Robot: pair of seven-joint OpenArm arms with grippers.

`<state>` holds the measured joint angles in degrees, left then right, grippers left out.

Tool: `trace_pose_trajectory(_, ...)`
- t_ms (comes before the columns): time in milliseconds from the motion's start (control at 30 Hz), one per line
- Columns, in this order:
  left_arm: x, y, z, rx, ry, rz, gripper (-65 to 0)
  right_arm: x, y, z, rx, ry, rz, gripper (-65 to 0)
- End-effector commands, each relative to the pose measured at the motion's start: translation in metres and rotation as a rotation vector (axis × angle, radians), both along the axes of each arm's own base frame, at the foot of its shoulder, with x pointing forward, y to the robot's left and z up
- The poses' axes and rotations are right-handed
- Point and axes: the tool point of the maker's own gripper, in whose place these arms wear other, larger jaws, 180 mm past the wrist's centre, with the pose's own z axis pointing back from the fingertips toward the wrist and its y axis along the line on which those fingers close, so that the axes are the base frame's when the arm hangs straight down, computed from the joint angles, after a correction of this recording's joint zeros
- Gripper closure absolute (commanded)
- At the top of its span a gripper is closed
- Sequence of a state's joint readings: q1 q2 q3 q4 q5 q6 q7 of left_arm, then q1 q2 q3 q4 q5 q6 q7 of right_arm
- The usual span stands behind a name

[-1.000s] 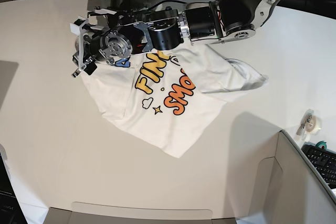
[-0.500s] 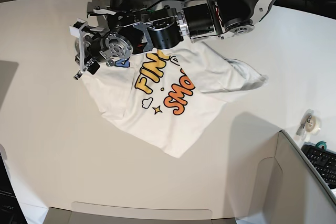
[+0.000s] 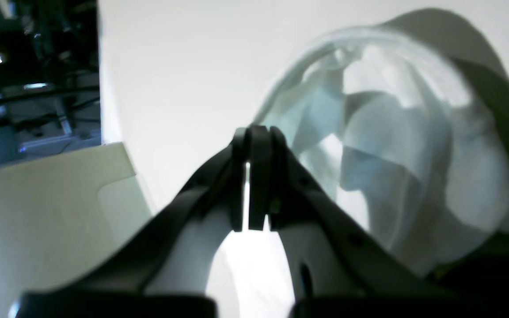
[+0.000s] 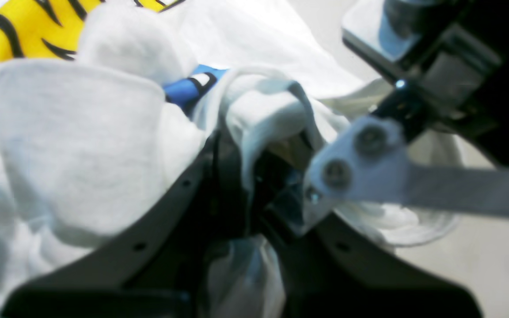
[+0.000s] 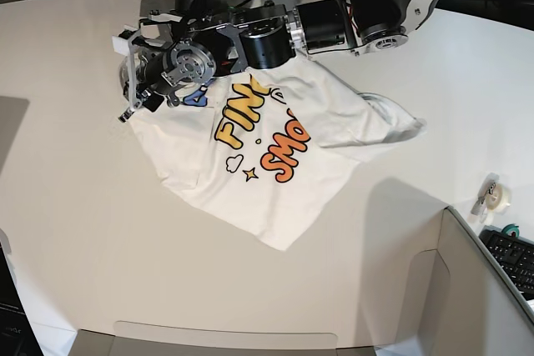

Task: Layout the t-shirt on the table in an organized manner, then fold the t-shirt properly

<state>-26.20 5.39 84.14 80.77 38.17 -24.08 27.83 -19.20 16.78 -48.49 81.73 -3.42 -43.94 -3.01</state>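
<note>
The grey cardboard box [image 5: 467, 289] takes up the near right corner of the base view, with a keyboard [image 5: 513, 258] and a roll of tape [image 5: 498, 196] beyond its wall. Past it spreads the off-white bench [image 5: 75, 206], and on that, a little left of centre, lies the t-shirt [image 5: 250, 164].

The t-shirt's long axis runs on a diagonal: its nearest corner points toward the camera and slightly right, and the body climbs away toward the far left, where both arms meet. It lies print side up. The bubble letters read in two slanted rows, yellow shading to orange, with a white cloud and a small yellow star just below them and a scrap of blue lettering at the far end under the arm hardware. The cloth is white and mostly flat in the near half. To the right a sleeve or flap [image 5: 380, 127] is thrown out toward the bench's right side, rumpled and folded on itself.

At the far left end the cloth is bunched. In the right wrist view the right pincer [image 4: 243, 176] is closed on a thick fold of white fabric that wraps over its fingers, with blue and yellow print just behind. In the left wrist view the left pincer [image 3: 254, 176] has its tips pressed together, with the bunched white cloth just beside it to the right; whether any fabric is caught between the tips I cannot tell.
</note>
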Motion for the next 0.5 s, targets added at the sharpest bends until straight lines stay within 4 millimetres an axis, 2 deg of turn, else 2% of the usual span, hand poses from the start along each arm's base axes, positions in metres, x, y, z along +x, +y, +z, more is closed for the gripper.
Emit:
trace_pose_trajectory(0, -0.040, -0.046, 0.059, -0.263, 0.083, -0.112, -0.4, -0.210, -0.027, -0.116, -0.072, 1.199, -0.220, 0.0)
trace_pose_trajectory(100, -0.047, -0.050, 0.082, -0.318, 0.067, -0.139, -0.4, -0.207, -0.034, -0.116, -0.065, 1.197, -0.255, 0.0)
trace_pose_trajectory(167, -0.045, -0.051, 0.097, -0.341, 0.036, -0.157, -0.4, -0.208, -0.035, -0.116, -0.065, 1.200, -0.261, 0.0)
trace_pose_trajectory(333, -0.044, -0.051, 0.120, -0.379, -0.008, -0.177, -0.4, -0.210, -0.033, -0.116, -0.067, 1.203, -0.252, 0.0)
trace_pose_trajectory(467, -0.011, -0.042, 0.151, -0.419, -0.064, -0.080, -0.4, -0.208, -0.035, -0.116, -0.065, 1.200, -0.261, 0.0)
